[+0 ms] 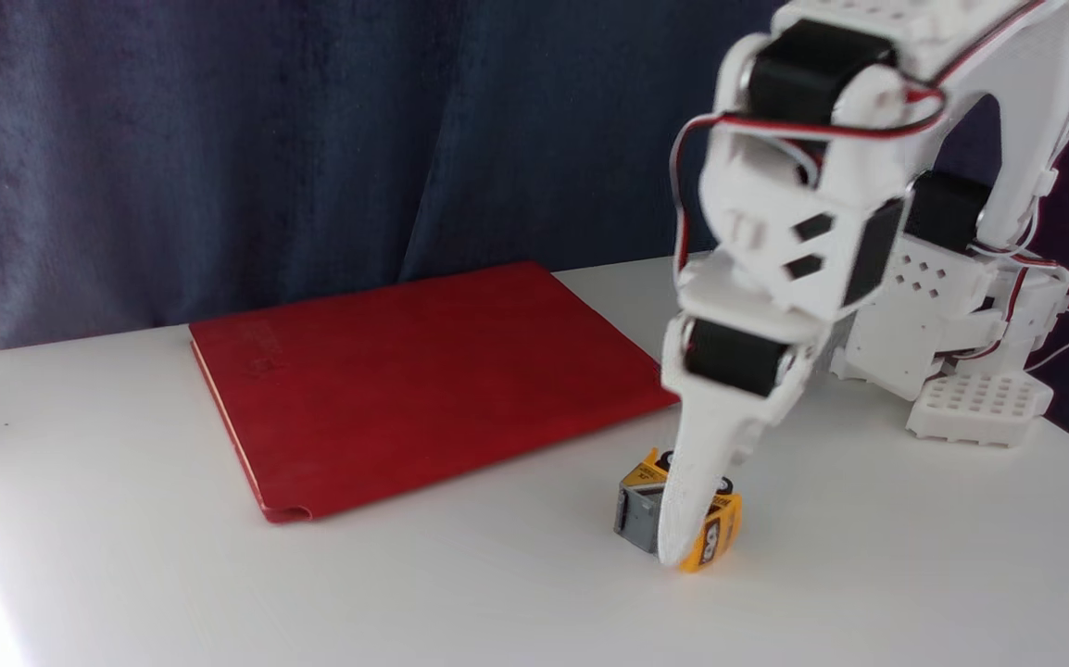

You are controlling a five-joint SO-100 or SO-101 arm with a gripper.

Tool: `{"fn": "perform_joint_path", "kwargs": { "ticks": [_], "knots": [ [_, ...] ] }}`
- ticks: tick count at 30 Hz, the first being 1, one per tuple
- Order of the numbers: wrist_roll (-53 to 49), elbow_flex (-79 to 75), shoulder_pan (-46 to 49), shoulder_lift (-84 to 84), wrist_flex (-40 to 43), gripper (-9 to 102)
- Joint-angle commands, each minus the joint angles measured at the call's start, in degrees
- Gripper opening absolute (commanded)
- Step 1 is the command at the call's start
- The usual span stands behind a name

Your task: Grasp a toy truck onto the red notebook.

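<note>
No text, label or number can be read. The red notebook (423,380) carries an embossed mark near its far left corner, too faint to make out. The toy truck (678,514) bears small black decals on its yellow side, too small and blurred to read.

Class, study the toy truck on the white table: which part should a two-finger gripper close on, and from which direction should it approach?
Grip the toy truck, which lies on its side, across its top and underside, coming straight down from above. Its body is boxy and short, sits low on the table, and stands clear of the red notebook, so a top approach probably suits. The gripper is already there.
</note>
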Motion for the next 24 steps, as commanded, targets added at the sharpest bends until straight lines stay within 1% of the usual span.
{"fn": "perform_joint_path", "kwargs": {
  "ticks": [1,5,9,12,14,15,21,24],
  "knots": [
    [-2.0,-4.0,1.1,-2.5,0.6,38],
    [-4.8,-7.2,3.0,-6.2,1.1,35],
    [-5.4,-8.0,4.1,-7.5,0.8,30],
    [-5.6,-7.9,4.1,-8.1,0.4,21],
    [-5.3,-7.8,4.1,-8.3,0.3,9],
    [-5.0,-7.6,4.1,-8.4,0.2,6],
    [-4.8,-6.1,3.7,-8.3,-0.3,1],
    [-5.3,-4.0,3.2,-7.0,-1.0,0]
  ]
}}
